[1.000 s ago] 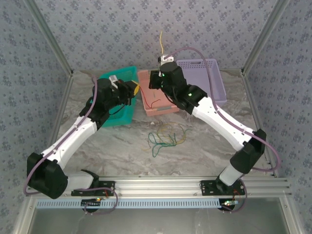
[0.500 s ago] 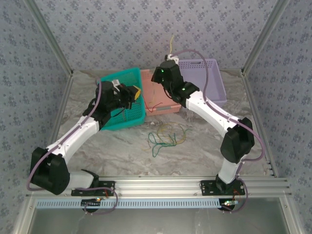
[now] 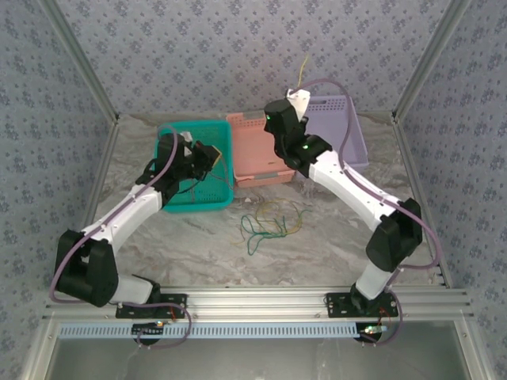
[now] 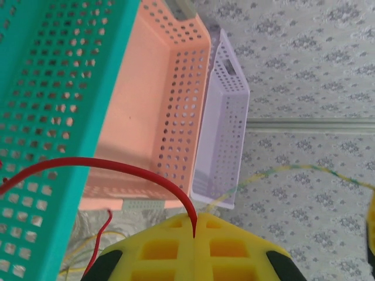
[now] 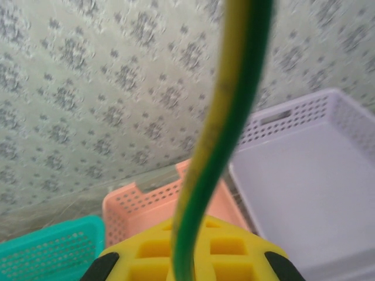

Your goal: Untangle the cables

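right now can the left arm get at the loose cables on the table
Probably reach, yes: nothing stands between the left gripper and the loose cables. But it is shut on a red wire, so it would need to drop that first.

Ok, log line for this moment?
left gripper: shut on red cable, over teal basket | right gripper: shut on yellow-green cable, raised near purple basket | loose tangle: on table

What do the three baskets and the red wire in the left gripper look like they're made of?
The teal basket, pink basket and lilac basket look like moulded matte plastic: even colour, rows of holes in the walls. The red wire pinched in the left gripper looks plastic-sheathed, smooth and faintly glossy; its core is hidden.
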{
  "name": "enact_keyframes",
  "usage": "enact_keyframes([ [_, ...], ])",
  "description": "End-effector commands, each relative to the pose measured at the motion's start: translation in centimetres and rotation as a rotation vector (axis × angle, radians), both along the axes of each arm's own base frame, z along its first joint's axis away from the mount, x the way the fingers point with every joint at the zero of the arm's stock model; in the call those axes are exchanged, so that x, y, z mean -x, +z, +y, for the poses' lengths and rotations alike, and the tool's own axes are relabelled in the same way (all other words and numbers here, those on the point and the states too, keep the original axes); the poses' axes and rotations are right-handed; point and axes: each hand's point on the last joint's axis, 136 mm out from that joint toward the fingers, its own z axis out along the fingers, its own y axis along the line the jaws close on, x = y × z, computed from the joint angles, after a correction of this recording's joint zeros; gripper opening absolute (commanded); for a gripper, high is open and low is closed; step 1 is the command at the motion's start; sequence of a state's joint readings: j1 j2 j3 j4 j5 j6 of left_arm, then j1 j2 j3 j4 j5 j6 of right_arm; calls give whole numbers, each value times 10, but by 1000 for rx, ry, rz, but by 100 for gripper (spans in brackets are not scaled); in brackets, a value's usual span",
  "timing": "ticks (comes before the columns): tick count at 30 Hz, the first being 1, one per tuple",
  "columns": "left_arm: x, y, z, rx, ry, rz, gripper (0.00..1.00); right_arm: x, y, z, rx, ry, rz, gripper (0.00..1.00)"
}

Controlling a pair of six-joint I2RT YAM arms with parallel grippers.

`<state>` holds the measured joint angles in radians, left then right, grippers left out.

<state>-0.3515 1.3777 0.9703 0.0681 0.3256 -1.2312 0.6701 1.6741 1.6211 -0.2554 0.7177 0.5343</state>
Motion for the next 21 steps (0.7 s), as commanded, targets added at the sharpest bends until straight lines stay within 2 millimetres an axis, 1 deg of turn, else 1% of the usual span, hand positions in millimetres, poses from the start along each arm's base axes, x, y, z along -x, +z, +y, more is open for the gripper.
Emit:
enact_keyframes([
  [1, -14, 23, 9, -8, -11, -104, 0, 19, 36, -29, 66, -84, -68, 0],
  [3, -20, 22, 26, -15, 34, -83, 0, 27, 45, -32, 68, -72, -90, 0],
  [4, -24, 17, 39, 0, 78, -53, 0, 33, 50, -32, 65, -62, -103, 0],
  [6, -34, 6, 62, 104, 164, -30, 0, 44, 58, -30, 60, -36, -127, 0],
  [8, -44, -10, 83, 250, 252, 1, 0, 56, 62, -26, 59, -9, -139, 0],
  [10, -52, -22, 98, 347, 313, 19, 0, 67, 62, -23, 54, 15, -146, 0],
  [11, -52, -31, 104, 375, 347, 46, 0, 73, 62, -23, 52, 24, -148, 0],
  [12, -52, -41, 107, 386, 375, 82, 0, 78, 61, -22, 49, 33, -152, 0],
  [13, -52, -50, 111, 390, 404, 112, 2, 83, 60, -21, 43, 43, -152, 0],
  [14, -50, -58, 113, 387, 426, 142, 13, 88, 59, -20, 40, 53, -153, 0],
  [15, -49, -66, 115, 386, 447, 165, 25, 92, 57, -19, 40, 60, -151, 0],
  [16, -49, -68, 118, 392, 467, 160, 36, 95, 55, -19, 43, 64, -150, 0],
  [18, -47, -71, 124, 407, 501, 170, 48, 101, 51, -19, 41, 73, -145, 0],
  [20, -43, -65, 134, 385, 536, 168, 73, 107, 47, -21, 38, 83, -139, 0],
  [21, -39, -60, 139, 351, 550, 171, 80, 110, 46, -21, 38, 85, -137, 0],
])
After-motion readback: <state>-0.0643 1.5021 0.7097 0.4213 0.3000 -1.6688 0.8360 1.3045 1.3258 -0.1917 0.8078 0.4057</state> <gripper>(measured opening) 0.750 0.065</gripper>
